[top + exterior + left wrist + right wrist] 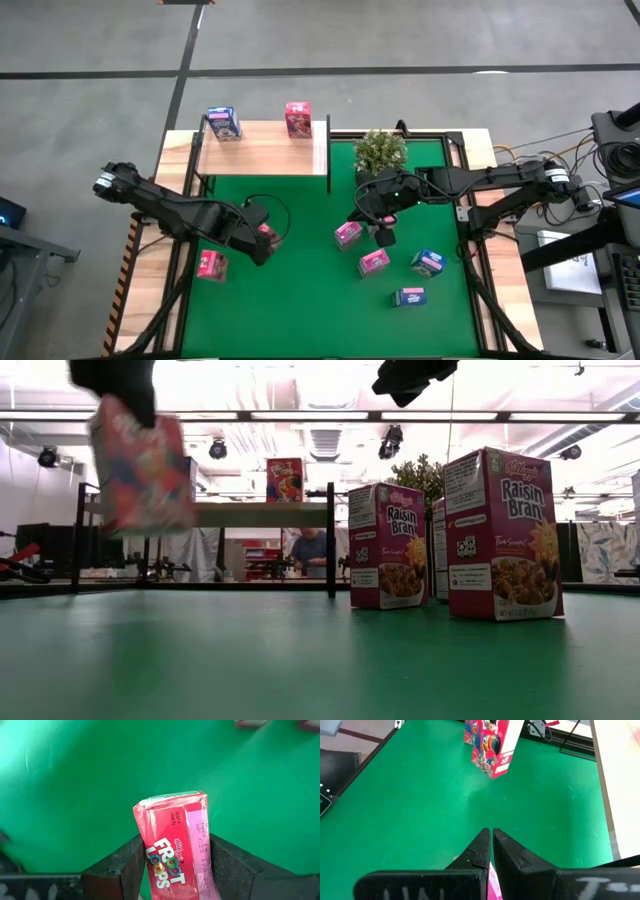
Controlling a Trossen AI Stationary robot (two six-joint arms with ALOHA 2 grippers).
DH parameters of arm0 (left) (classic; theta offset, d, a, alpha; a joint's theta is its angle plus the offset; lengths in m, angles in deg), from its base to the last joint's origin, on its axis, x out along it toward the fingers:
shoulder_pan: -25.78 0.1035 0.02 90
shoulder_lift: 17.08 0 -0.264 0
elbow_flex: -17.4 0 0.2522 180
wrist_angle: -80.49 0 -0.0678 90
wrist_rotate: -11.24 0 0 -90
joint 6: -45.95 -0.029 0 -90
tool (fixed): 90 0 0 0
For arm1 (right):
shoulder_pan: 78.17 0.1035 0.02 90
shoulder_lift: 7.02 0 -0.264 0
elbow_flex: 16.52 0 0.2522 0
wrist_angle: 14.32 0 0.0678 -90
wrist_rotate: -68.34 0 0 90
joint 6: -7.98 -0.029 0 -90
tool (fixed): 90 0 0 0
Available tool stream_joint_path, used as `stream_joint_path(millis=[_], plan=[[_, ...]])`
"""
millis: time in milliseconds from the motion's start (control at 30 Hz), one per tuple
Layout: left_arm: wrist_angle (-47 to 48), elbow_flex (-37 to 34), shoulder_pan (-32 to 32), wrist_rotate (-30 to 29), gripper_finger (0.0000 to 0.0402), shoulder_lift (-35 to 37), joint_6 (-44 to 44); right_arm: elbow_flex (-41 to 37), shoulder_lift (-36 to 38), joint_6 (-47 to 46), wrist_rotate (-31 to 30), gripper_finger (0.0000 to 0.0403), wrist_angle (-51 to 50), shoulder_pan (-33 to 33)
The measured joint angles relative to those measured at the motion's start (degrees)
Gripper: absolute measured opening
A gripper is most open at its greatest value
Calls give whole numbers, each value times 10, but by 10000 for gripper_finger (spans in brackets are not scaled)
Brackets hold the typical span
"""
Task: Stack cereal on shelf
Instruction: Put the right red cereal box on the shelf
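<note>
My left gripper (262, 240) is shut on a pink Froot Loops cereal box (175, 845), which hangs high over the green mat in the low view (140, 460). My right gripper (490, 845) is shut and empty, above the mat near a pink box (348, 234). The pale wood shelf (262, 150) stands at the mat's far left and carries a blue box (222, 123) and a pink box (298, 118), both upright on their bases. More boxes lie on the mat: several pink (373, 263) and two blue. My left gripper pinches the Froot Loops box between its two fingers (120, 865), one on each opposite side, near the box's upper end (125, 410). The fingers come from above, pointing down. The box is lifted clear of the mat and hangs below the gripper, slightly tilted.
A small potted green plant (380, 150) stands at the mat's far edge, right of the shelf. Black uprights (330, 540) frame the shelf. Two Raisin Bran boxes (388, 545) (500, 535) stand upright on the mat. A person (310, 550) shows in the room behind.
</note>
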Motion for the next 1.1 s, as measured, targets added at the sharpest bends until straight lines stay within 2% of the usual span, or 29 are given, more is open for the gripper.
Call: stream_joint_path(millis=[133, 300, 433, 533, 700, 933, 1100], plan=[[17, 50, 7, -32, 182, 0, -110, 0, 0, 0, 0, 11, 1, 0], [26, 88, 22, -34, 182, 0, -287, 0, 0, 0, 0, 11, 9, 0], [29, 110, 46, -33, 182, -1, -388, 0, 0, 0, 0, 11, 11, 0], [30, 124, 75, -33, 182, -1, -440, 0, 0, 0, -2, 11, 11, 0], [23, 143, 132, -68, 182, -1, -514, 0, 0, -2, -20, 11, 11, 0], [-7, 170, 232, -68, 182, -1, -607, 0, 0, -1, -29, 11, 11, 0], [-41, 174, 306, -40, 182, -1, -661, 0, 0, 2, -30, 11, 10, 0]])
